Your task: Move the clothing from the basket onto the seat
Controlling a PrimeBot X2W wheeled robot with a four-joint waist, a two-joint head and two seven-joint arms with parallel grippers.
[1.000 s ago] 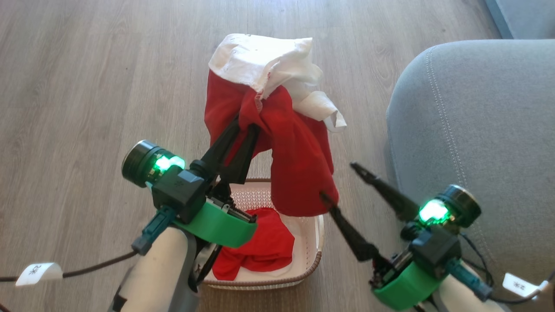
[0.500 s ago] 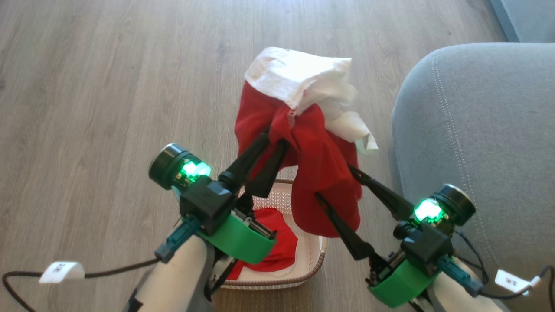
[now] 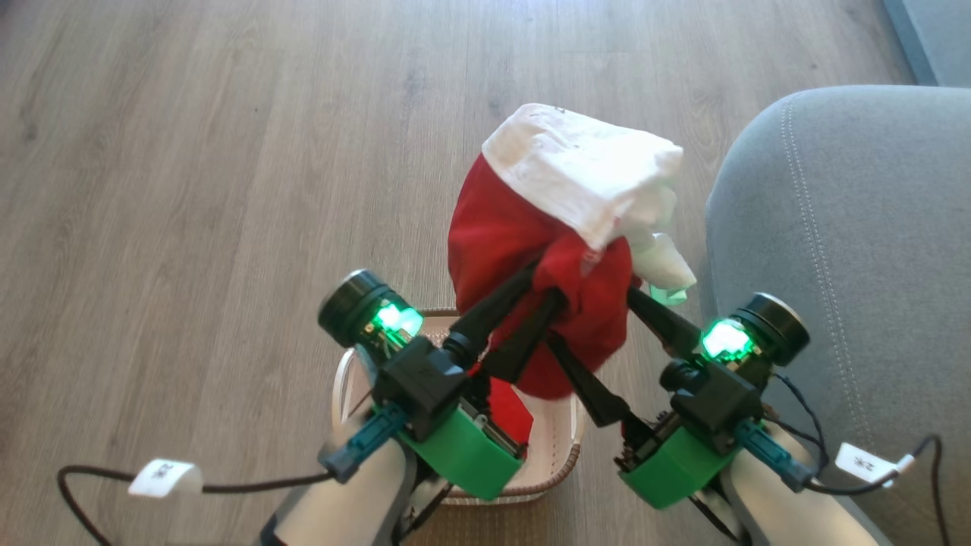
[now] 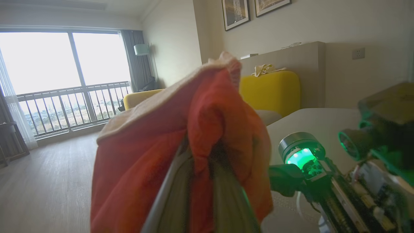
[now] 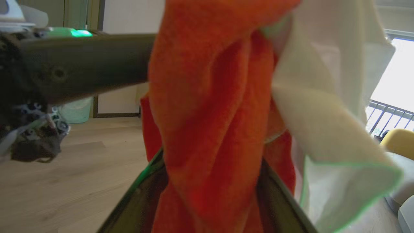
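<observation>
- Left pincer [image 3: 543,282] clenched on the red-and-white garment [image 3: 501,227], held above the basket [image 3: 560,432]
- Right pincer [image 3: 595,318] spread wide, garment's lower fold hanging between its fingers
- Seat [image 3: 834,227] lay just right of the garment

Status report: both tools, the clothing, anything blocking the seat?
Left tool shut on red-and-white garment, held above basket. Right tool open, astride its lower part. Basket holds second red garment. Nothing before seat.

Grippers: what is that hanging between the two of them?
A red garment with white cloth parts, seen in the head view: the left gripper pinches it, the right gripper stands open around it.
</observation>
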